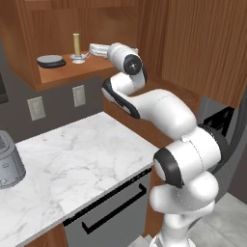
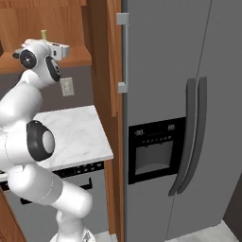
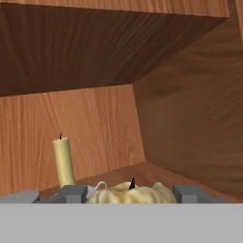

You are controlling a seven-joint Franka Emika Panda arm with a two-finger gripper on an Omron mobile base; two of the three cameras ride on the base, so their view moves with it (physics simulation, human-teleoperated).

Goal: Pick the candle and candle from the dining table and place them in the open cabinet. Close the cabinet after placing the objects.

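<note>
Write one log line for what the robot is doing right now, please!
phase: placing | gripper: shut on cream candle, inside cabinet | stick candle: on shelf beside grey dish | cabinet: open

Open wooden cabinet [image 1: 53, 77], shelf floor carries 2 visible things in the left base view: flat grey dish [image 1: 51, 61] at left, stick candle [image 1: 76, 46] upright on its silver base just right of it, apart from the dish. Hand view: stick candle stands near the back wall. Below, marble desk [image 1: 82, 154] holds a grey appliance [image 1: 9, 161] at left edge.
</note>
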